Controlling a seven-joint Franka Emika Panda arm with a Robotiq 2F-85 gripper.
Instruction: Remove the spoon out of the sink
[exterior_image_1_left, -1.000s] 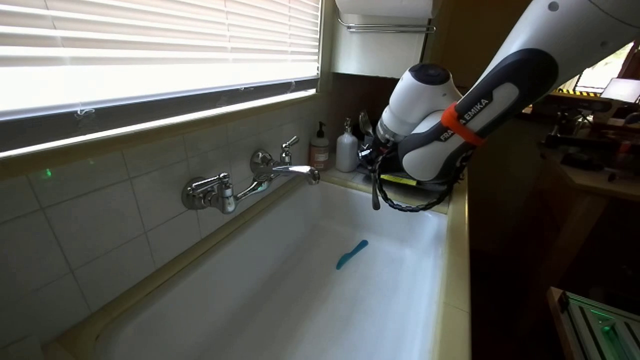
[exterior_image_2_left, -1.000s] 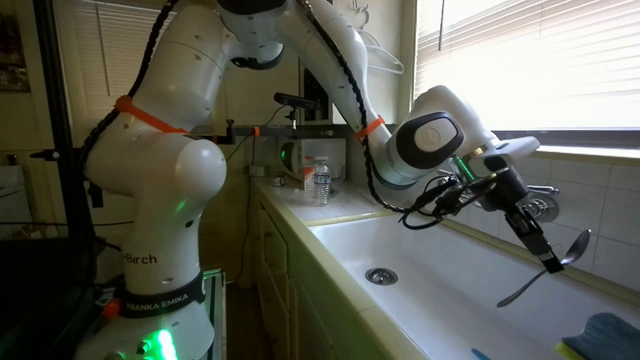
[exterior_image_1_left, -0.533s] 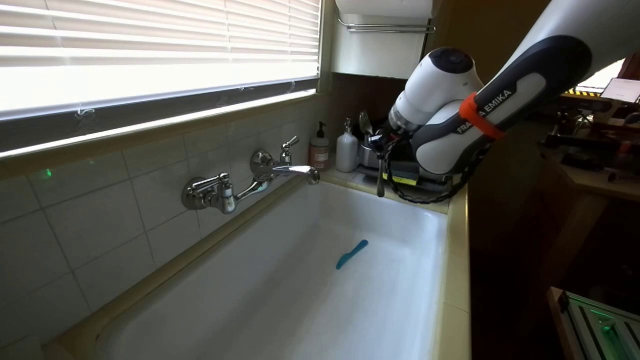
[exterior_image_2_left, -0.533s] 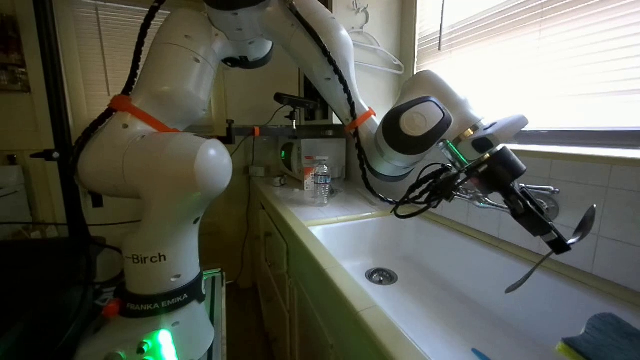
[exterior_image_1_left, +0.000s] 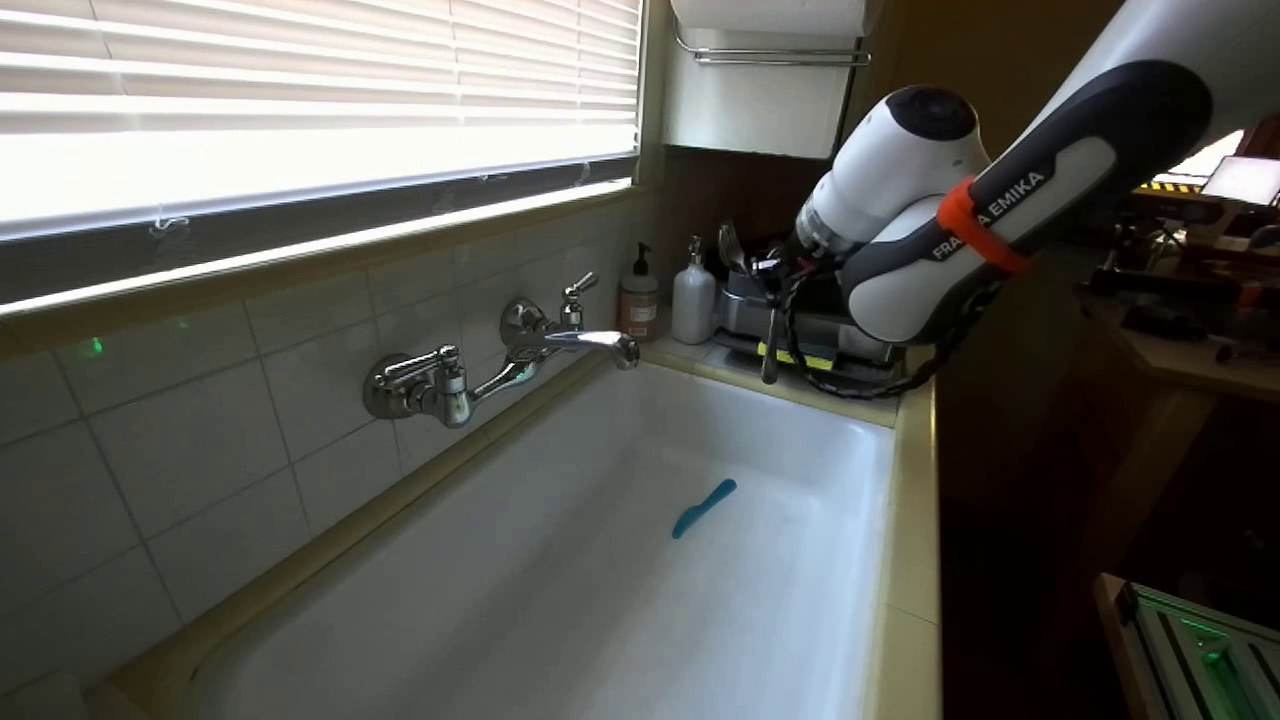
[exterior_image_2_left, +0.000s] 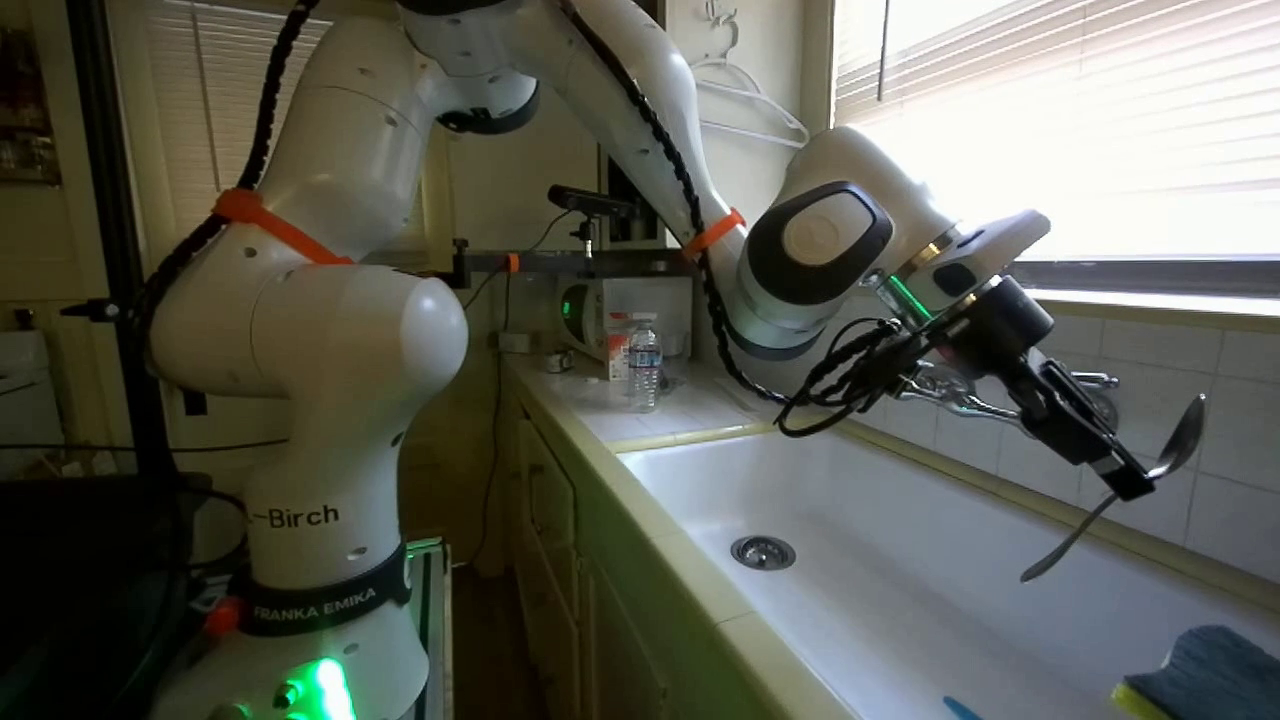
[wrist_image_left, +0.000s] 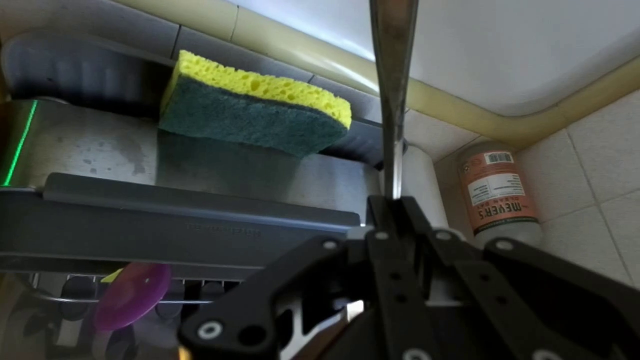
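Observation:
My gripper (exterior_image_2_left: 1135, 482) is shut on the spoon (exterior_image_2_left: 1182, 436), a dark-grey metal utensil. In that exterior view the bowl points up and right, and the handle slants down to the left. The spoon's handle (exterior_image_1_left: 770, 352) hangs in front of the counter at the far end of the sink (exterior_image_1_left: 560, 610) in an exterior view. Seen from the wrist, the spoon's handle (wrist_image_left: 395, 65) runs up from the gripper (wrist_image_left: 393, 202) and crosses the yellow sink edge, with the bowl hidden. The spoon is off the white basin floor, higher than the rim.
Below the gripper are a grey dish rack (wrist_image_left: 200, 220) and a yellow-green sponge (wrist_image_left: 255, 112). Close by stand an orange-labelled soap bottle (wrist_image_left: 500, 185) and a white pump bottle (exterior_image_1_left: 694, 300). The chrome tap (exterior_image_1_left: 590, 345) juts over the basin, where a teal-blue knife (exterior_image_1_left: 705, 508) lies.
My gripper has risen with the spoon in its grip. In the exterior views both have also shifted right. The teal-blue knife and the sponge stay where they were.

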